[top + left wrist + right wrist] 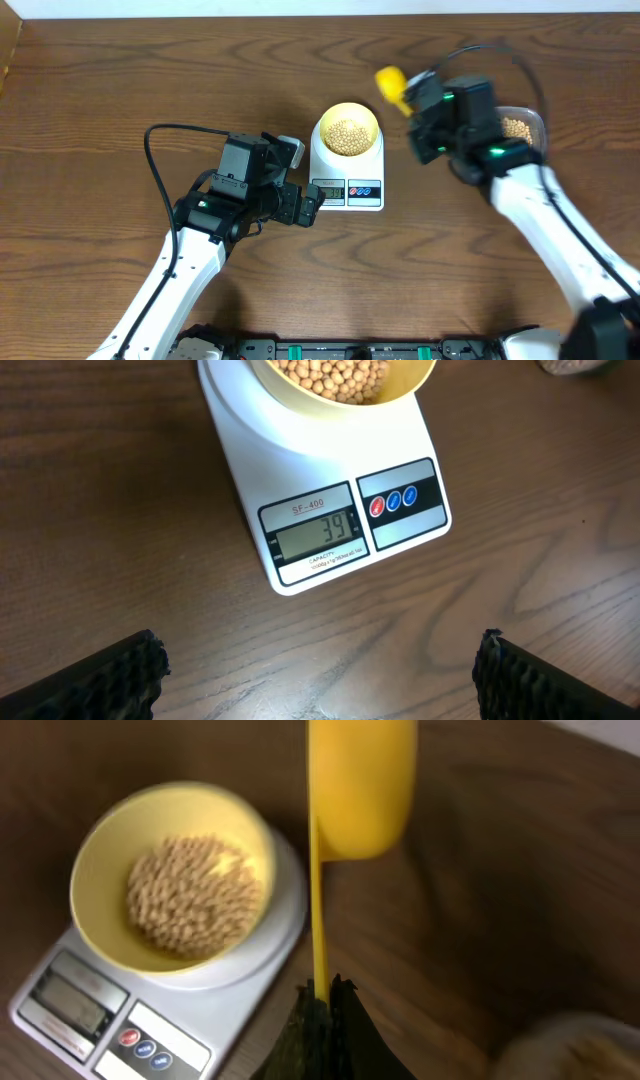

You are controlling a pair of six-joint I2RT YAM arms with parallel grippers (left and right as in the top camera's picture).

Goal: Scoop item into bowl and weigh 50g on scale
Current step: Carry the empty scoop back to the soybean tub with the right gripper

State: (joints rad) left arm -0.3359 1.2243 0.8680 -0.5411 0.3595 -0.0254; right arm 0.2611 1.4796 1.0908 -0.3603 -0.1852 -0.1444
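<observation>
Okay, reads 39 on the scale (pixel 330 510), beans (pixel 195 895) heaped in the bowl (pixel 100 848) on top. Got right gripper (pixel 322 1005) clamped on the scoop (pixel 360 780) handle, left gripper (pixel 320 655) gaping wide, empty. Dip small at the tub (pixel 540 124), trickle slowly. Bare table (pixel 420 230) between scale and tub; mind the bowl rim.

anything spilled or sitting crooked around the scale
Nothing stands out. The bowl sits squarely on the scale, the beans are all inside it, and none show on the table around it. The right gripper holds the scoop by its handle beside the bowl.
</observation>
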